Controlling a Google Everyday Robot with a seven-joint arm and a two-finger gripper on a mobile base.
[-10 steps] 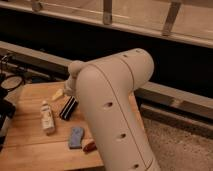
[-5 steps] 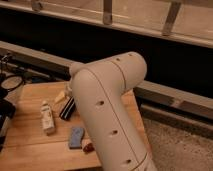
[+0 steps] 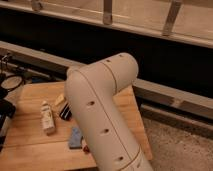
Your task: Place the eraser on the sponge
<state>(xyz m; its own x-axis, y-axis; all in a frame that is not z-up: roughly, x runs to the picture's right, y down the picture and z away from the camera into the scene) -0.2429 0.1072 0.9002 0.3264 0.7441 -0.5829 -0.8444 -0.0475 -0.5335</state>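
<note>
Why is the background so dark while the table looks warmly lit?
In the camera view, warm light falls on the table and arm; the band behind lies in shadow, faint glare on the glass above. The arm hides most of the gripper, beside the eraser.

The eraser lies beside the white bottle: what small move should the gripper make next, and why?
Probably lower the gripper a little onto the eraser to grasp it. The eraser lies on the table, not yet on the blue sponge nearer the camera. The gripper, mostly hidden behind the arm, seems to sit just over the eraser's far end.
</note>
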